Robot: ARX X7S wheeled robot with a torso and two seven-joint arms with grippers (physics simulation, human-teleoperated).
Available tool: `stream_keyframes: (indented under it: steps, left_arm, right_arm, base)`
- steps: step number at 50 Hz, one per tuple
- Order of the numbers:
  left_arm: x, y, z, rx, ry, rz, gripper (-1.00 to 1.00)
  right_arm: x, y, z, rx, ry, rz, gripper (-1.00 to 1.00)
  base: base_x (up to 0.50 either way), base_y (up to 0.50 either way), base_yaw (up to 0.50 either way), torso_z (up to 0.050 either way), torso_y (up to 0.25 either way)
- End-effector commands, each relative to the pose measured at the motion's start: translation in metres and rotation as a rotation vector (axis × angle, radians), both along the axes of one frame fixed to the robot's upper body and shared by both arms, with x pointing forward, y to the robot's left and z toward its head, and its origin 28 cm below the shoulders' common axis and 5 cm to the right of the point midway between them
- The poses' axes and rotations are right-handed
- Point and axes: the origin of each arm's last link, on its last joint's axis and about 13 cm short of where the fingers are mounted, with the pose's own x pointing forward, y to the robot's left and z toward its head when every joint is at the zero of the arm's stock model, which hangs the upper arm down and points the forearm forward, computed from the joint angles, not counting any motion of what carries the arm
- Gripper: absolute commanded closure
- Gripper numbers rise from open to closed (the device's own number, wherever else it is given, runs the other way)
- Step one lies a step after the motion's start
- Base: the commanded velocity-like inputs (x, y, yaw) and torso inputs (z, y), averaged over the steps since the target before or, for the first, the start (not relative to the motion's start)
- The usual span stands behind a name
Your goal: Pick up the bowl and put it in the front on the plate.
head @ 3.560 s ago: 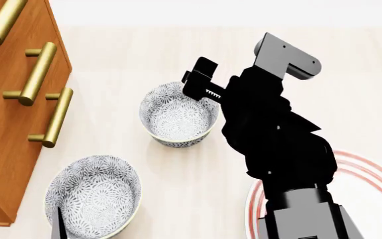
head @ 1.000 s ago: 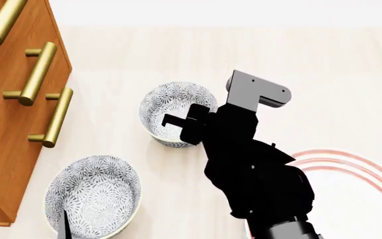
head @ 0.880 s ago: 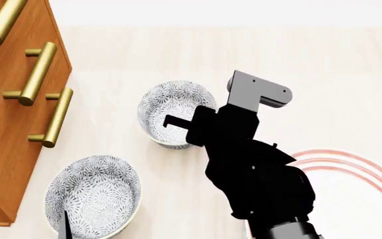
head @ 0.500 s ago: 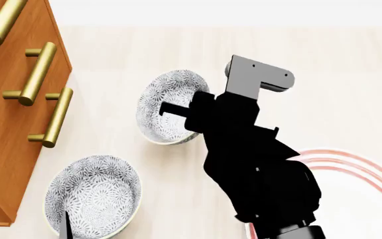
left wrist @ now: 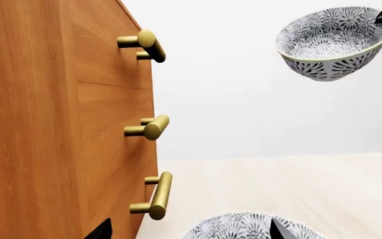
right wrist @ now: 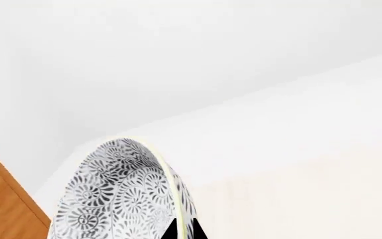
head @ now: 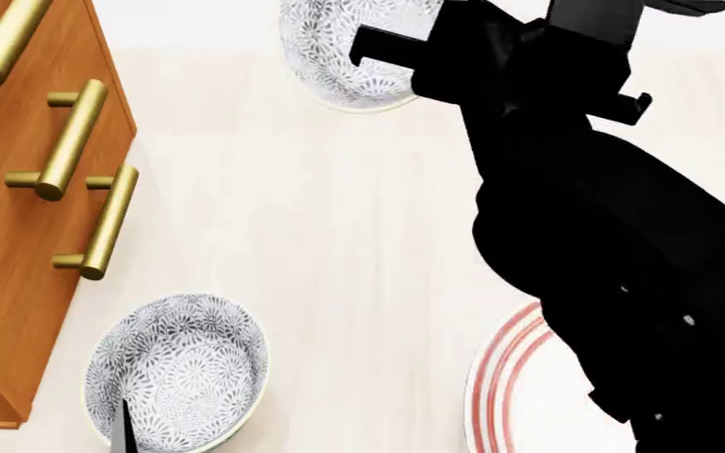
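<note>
Above counter (head: 337,245), right gripper (head: 395,47) grips patterned bowl (head: 337,42).

Tilted bowl (right wrist: 118,194) in tool (right wrist: 181,230)

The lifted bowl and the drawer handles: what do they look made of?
The lifted bowl looks like glazed ceramic: smooth white body, printed grey-blue flower pattern, pale rim. The drawer handles look like brushed brass or gold-toned metal, with a soft sheen, on a wood-grain cabinet. It is a render, so this is a guess.
</note>
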Motion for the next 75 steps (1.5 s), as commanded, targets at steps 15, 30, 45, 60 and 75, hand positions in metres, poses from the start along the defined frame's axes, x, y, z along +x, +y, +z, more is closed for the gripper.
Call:
stream_keyframes:
  steps: [15, 30, 45, 60, 75]
  left_arm:
    - [0.001, 0.000, 0.001, -0.001, -0.002, 0.005, -1.00]
    - [0.001, -0.001, 0.001, 0.002, 0.001, 0.004, -1.00]
    - [0.000, -0.002, 0.000, 0.011, 0.001, -0.002, -1.00]
    - [-0.002, -0.004, -0.001, 0.015, 0.005, -0.015, -1.00]
    - [-0.002, -0.004, 0.000, 0.018, 0.005, -0.018, -1.00]
  right_arm:
    - [-0.124, -0.086, 0.047, -0.145, -0.298, -0.068, 1.00]
    - [-0.160, -0.124, 0.014, -0.251, -0.145, -0.024, 1.00]
    - [-0.169, -0.142, -0.021, 0.040, 0.054, 0.051, 1.00]
    - [-0.161, -0.160, -0.036, 0.161, 0.095, -0.049, 1.00]
    - [-0.158, -0.161, -0.066, 0.226, 0.185, -0.043, 1.00]
  base:
    - [0.00, 0.00, 0.00, 0.000, 0.000]
    - [0.00, 0.00, 0.00, 0.000, 0.000]
    - [0.00, 0.00, 0.00, 0.000, 0.000]
    - [0.00, 0.00, 0.00, 0.000, 0.001]
    - [0.00, 0.00, 0.00, 0.000, 0.000]
